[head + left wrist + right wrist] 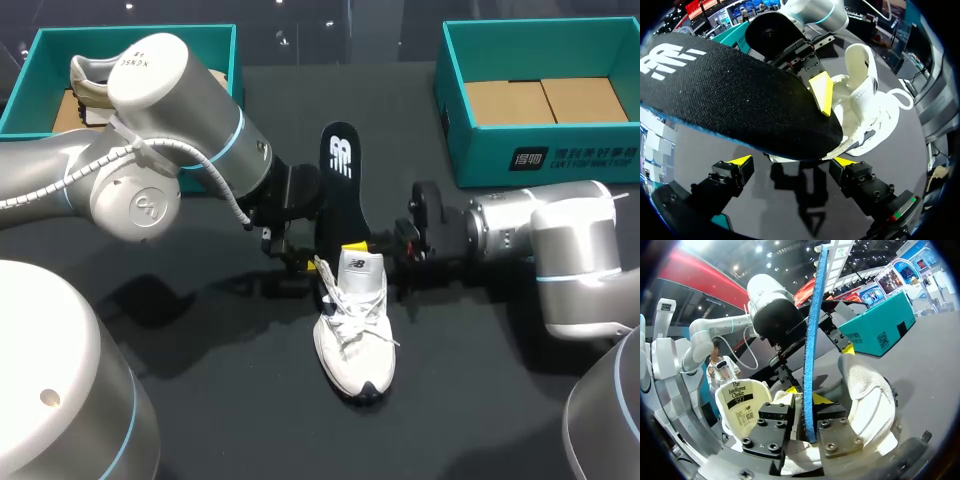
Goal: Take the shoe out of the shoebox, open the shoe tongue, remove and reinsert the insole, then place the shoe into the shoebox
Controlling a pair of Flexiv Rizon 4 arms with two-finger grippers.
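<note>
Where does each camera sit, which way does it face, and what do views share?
Head view: fixed above and behind the robot, looking down on the table; left arm and right arm enter from the sides.
Left wrist view: on the left wrist, looking past the open left gripper at insole and shoe.
Right wrist view: on the right wrist, looking past the right gripper, shut on the insole, toward the left arm.
Shared: all three show insole and shoe.
</note>
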